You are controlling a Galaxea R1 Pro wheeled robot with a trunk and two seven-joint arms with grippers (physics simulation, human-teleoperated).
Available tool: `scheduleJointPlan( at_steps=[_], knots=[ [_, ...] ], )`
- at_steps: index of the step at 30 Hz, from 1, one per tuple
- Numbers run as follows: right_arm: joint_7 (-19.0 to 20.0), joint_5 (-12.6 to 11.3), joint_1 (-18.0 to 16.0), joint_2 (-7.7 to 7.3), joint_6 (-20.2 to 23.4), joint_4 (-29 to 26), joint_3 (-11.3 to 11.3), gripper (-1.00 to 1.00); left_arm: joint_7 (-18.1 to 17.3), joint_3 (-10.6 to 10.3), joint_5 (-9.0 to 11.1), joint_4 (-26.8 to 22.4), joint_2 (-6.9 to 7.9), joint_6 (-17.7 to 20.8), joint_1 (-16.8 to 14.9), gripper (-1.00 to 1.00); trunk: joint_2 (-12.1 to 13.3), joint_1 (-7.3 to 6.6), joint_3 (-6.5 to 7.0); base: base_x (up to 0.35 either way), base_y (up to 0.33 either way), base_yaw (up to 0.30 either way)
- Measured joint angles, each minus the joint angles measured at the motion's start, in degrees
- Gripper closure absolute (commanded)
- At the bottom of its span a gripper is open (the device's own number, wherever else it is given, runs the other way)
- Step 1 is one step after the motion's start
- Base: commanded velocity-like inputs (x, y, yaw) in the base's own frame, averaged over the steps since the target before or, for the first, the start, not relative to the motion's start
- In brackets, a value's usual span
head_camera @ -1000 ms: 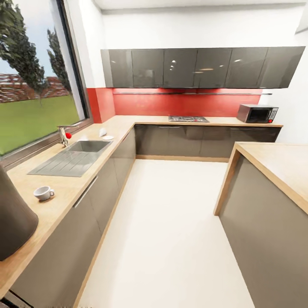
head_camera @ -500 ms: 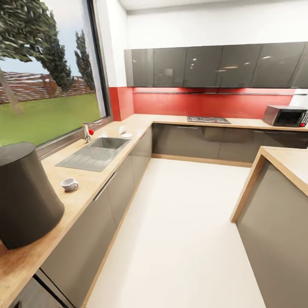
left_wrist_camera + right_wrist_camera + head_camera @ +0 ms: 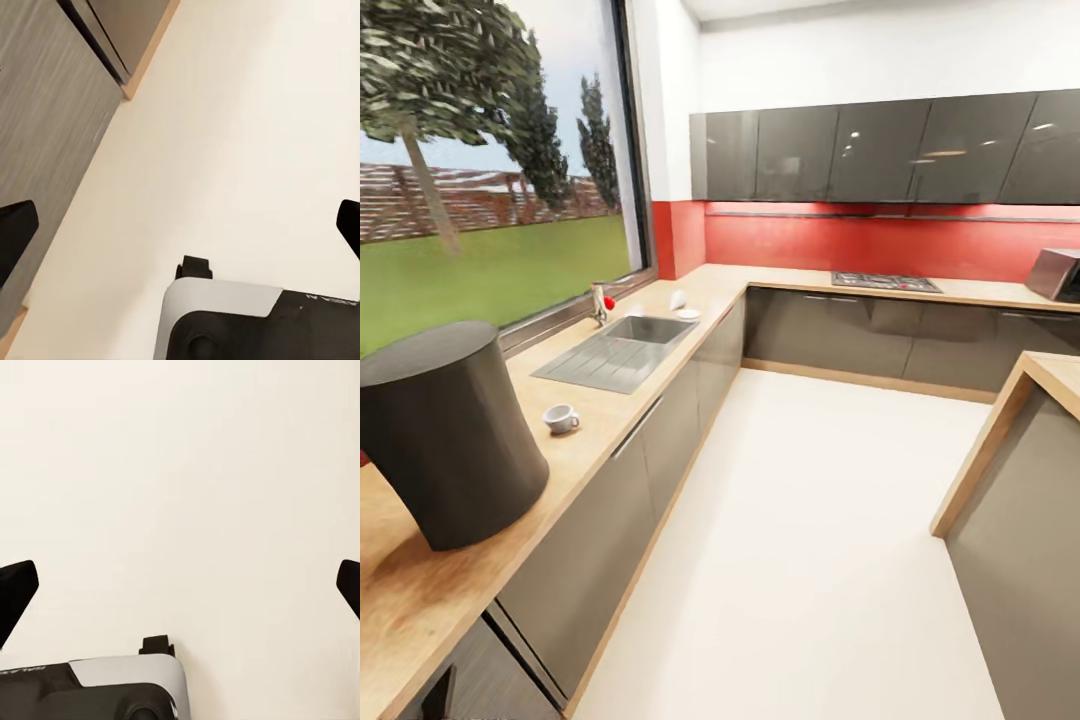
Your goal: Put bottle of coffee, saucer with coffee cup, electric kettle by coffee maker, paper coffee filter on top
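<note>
Both sets of fingers (image 3: 180, 225) (image 3: 180, 585) hang spread and empty over bare floor; the cup (image 3: 561, 418) sits on the bench (image 3: 420, 590), probably nearer the left arm.

Left end effector (image 3: 180, 225) with fingers (image 3: 15, 232) spread wide, above cream floor (image 3: 247, 135), grey cabinet (image 3: 45, 112) alongside, robot base (image 3: 255, 322) below.

The kitchen countertop (image 3: 600, 420) is a long light wood surface with grey cabinet fronts, running under the window and turning along the red wall. The coffee cup (image 3: 561, 418), small and white, stands upright on it near the steel sink's drainer. The saucer (image 3: 687, 314), a small white plate, lies beyond the sink.
</note>
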Motion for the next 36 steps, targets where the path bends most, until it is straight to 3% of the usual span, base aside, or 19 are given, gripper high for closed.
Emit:
scheduleJointPlan(
  at_steps=[10, 24, 31, 36],
  knots=[
    [0.1, 0.0, 0.0, -0.48, 0.0, 3.7, 0.0, -1.00, 0.0, -0.1, 0.0, 0.1, -0.04, -1.1, 0.1, -1.00, 0.0, 0.00, -0.01, 0.000, 0.000, 0.004],
    [-0.3, -0.2, 0.0, -0.40, 0.0, 3.9, -0.1, -1.00, -0.6, -0.6, -0.7, 0.3, 0.13, -1.1, 0.2, -1.00, 0.0, 0.00, 0.00, 0.003, 0.000, -0.092],
    [-0.1, -0.1, 0.0, -0.40, 0.0, 4.1, 0.0, -1.00, -0.6, -0.9, -2.4, 0.3, 0.07, -1.1, 0.1, -1.00, 0.0, -0.03, -0.01, 0.240, -0.116, -0.013],
    [-0.1, -0.1, 0.0, -0.40, 0.0, 4.1, 0.0, -1.00, -0.5, -0.9, -2.6, 0.3, 0.06, -1.1, 0.1, -1.00, 0.0, -0.03, -0.01, 0.299, -0.193, -0.001]
  ],
)
